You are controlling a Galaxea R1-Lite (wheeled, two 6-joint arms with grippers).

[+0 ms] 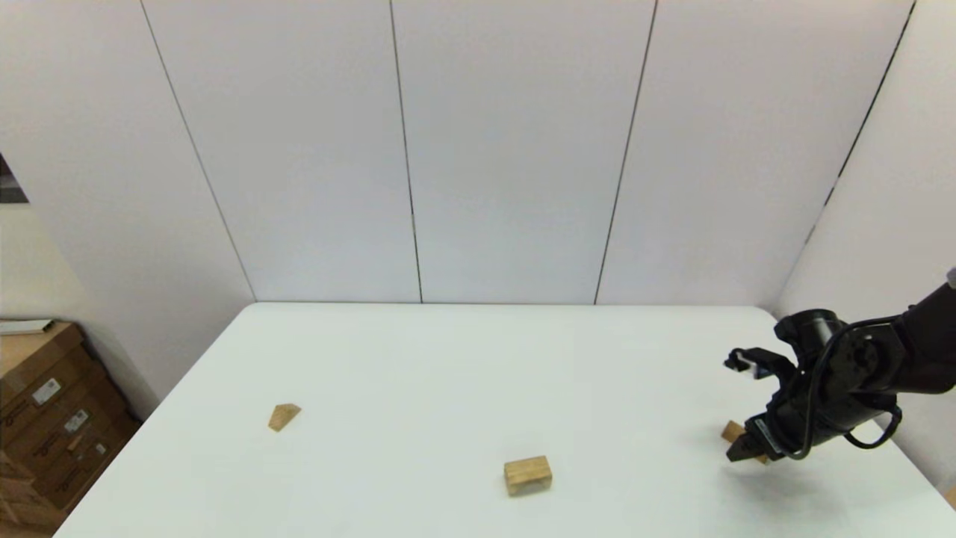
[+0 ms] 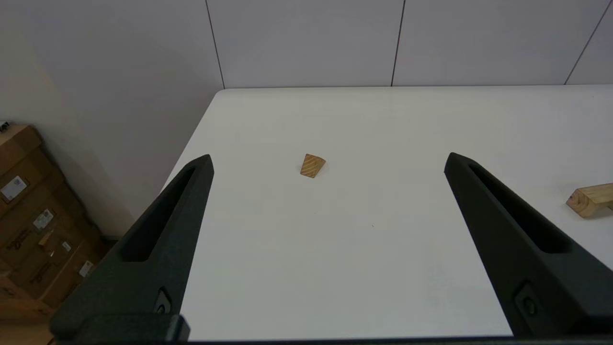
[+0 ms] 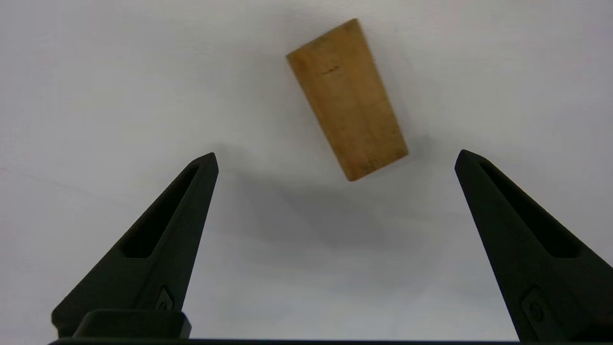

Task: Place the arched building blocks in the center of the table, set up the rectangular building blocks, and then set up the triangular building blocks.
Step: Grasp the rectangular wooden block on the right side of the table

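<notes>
Both sets of jaws stand spread wide and grasp nothing: the right gripper point(image 3: 335, 158) hangs low over the right side of the white counter point(image 1: 448, 359) with the rectangular building blocks point(image 3: 347, 98) lying flat just ahead of its tips, not yet between them, while the left gripper point(image 2: 328, 160) is parked back off the near left, looking out across the surface. Going down in size from the counter, the arched building blocks point(image 1: 528, 475) sit near the front edge, roughly midway across, already about central; the plain oblong lies far right, half hidden behind the arm when seen from the head; the triangular building blocks point(image 1: 284, 416) rest well apart on the left. To do this pickup well, I'd say the right arm should ease forward until the block's narrow width sits squarely between the jaws, turn the wrist to match its skew, then close around its middle so it can be stood on end cleanly.
</notes>
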